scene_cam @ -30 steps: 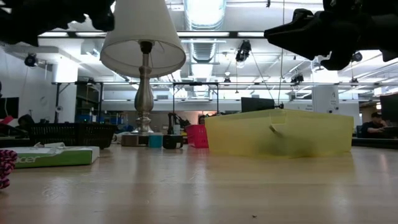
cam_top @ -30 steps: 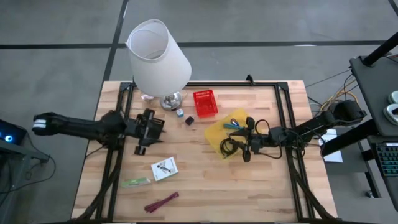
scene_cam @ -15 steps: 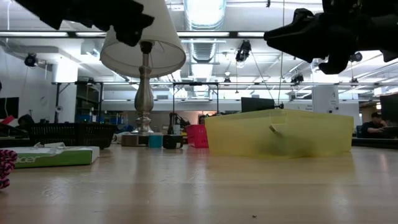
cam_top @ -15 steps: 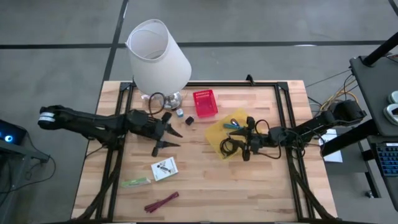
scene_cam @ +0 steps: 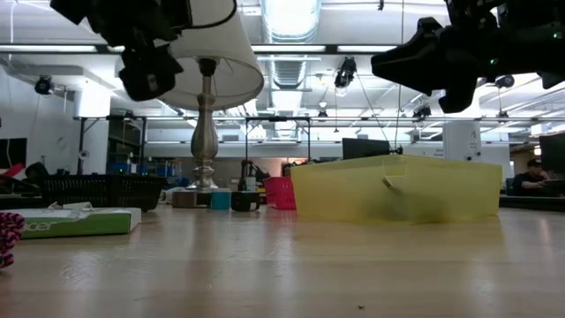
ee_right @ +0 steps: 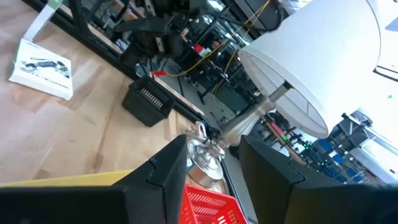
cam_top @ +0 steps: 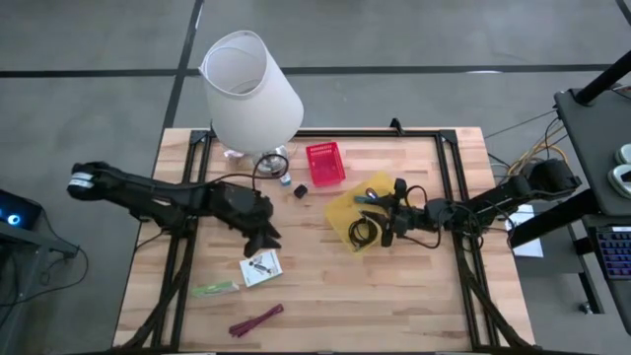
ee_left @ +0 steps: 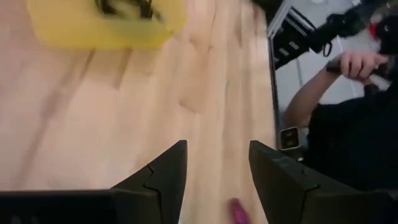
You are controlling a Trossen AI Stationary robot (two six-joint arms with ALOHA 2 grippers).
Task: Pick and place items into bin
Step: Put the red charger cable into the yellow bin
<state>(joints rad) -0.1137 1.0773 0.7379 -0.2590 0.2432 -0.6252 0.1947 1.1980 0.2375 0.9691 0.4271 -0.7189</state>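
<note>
left pincer (cam_top: 264, 240) is open and empty, hanging just above the white card packet (cam_top: 260, 267). risk: it drops off-centre and shoves the flat packet away. green strip (cam_top: 215, 289) and maroon ties (cam_top: 256, 319) lie nearer, close to the bench (cam_top: 325, 306) edge. right pincer (cam_top: 385, 225) is open over the yellow bin (cam_top: 345, 211), black cable (cam_top: 363, 234) beside it. lamp (cam_top: 251, 94) crowds the far left; mid bench is open.

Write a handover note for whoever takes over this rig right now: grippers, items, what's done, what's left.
Left gripper: jaws open, empty, raised close to the white card packet.
Right gripper: jaws open, empty, over the yellow bin.
Done: black cable and teal tie lie in the yellow bin.
Left: white card packet, green strip, maroon ties and small dark cube, all on the table.
</note>
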